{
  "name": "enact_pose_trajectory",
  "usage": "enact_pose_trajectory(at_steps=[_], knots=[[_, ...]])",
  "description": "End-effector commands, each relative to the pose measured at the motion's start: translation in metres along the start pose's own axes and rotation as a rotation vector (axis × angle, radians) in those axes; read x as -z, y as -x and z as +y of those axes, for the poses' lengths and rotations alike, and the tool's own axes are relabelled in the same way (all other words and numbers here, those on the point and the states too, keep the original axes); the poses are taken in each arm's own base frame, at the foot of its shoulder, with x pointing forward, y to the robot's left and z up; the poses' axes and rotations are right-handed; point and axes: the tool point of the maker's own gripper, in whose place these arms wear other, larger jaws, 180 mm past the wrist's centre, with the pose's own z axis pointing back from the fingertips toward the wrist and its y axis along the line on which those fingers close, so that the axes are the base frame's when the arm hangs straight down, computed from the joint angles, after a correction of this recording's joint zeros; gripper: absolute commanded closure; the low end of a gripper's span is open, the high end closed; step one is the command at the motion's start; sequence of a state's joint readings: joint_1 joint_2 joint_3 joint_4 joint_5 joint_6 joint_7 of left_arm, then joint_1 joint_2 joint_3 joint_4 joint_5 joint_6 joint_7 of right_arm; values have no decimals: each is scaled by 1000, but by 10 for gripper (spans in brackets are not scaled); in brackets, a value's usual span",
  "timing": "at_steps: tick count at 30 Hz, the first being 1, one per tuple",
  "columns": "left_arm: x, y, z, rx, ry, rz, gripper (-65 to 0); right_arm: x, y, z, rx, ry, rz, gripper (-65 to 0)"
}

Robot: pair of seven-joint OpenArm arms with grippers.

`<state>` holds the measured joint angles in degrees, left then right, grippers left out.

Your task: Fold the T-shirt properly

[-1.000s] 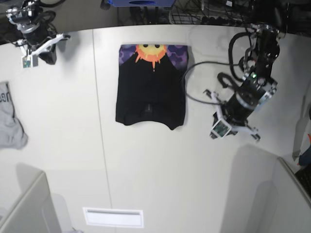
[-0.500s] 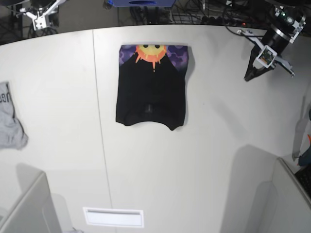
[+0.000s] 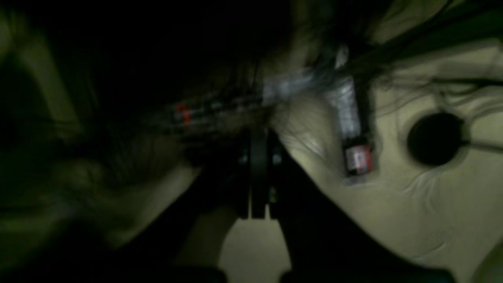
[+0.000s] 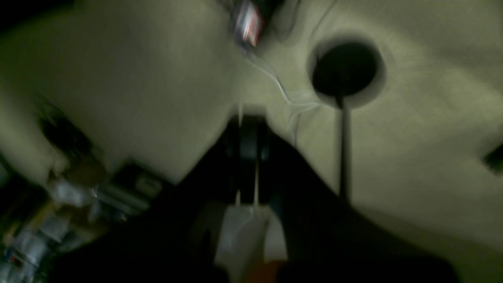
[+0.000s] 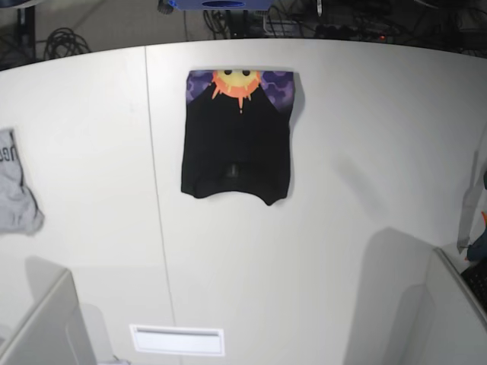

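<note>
The T-shirt (image 5: 237, 141) lies folded into a black rectangle at the back middle of the white table (image 5: 342, 251), with a strip of its sun face print on purple showing along the far edge. Neither arm appears in the base view. In the dark, blurred left wrist view, my left gripper (image 3: 257, 135) has its fingers pressed together with nothing between them. My right gripper (image 4: 248, 125) looks the same in the right wrist view, shut and empty. The T-shirt is in neither wrist view.
A small grey garment (image 5: 15, 194) lies at the table's left edge. A white slot (image 5: 177, 340) sits near the front. Grey partitions (image 5: 42, 327) stand at both front corners. Cables (image 5: 319, 23) run behind the table. Each wrist view shows a round black disc (image 3: 434, 138) (image 4: 345, 70).
Both arms have pulled back off the table and left the base view. The T-shirt has not moved.
</note>
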<state>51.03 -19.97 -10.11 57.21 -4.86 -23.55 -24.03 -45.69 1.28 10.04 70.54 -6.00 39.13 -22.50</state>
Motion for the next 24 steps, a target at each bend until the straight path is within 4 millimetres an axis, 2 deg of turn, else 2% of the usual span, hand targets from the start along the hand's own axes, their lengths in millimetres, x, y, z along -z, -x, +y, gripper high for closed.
enact_pose_trajectory(at_steps=[1, 2, 4, 6, 7, 8, 9, 10, 12, 14, 18, 24], knots=[[-1, 25, 1, -35, -10, 37, 0, 11, 11, 13, 6, -55, 28, 0], [5, 45, -2, -78, -19, 58, 0, 23, 15, 13, 30, -70, 43, 0], [15, 74, -7, -133, -32, 108, 0, 43, 31, 1, 87, -52, 97, 0], [24, 95, -12, -161, -40, 190, 0, 60, 48, -11, 125, -21, 143, 0], [34, 95, -17, -155, -25, 224, 0, 66, 51, -22, 133, 11, 138, 0], [59, 73, -25, -119, 22, 188, 0, 70, 52, -30, 143, 45, 118, 0], [76, 59, -36, -78, 74, 183, 0, 74, 47, -41, 138, 93, 82, 0], [81, 59, -46, -46, 116, 211, 0, 74, 42, -51, 127, 139, 57, 0], [86, 70, -57, 24, 177, 320, 0, 73, 36, -70, 98, 233, 33, 0], [85, 82, -57, 63, 194, 424, 0, 74, 29, -75, 87, 279, 23, 0], [102, 67, -64, 69, 203, 446, 0, 75, 15, -77, 104, 294, -14, 0], [103, 65, -62, 51, 190, 437, 0, 76, 13, -76, 124, 296, -26, 0]])
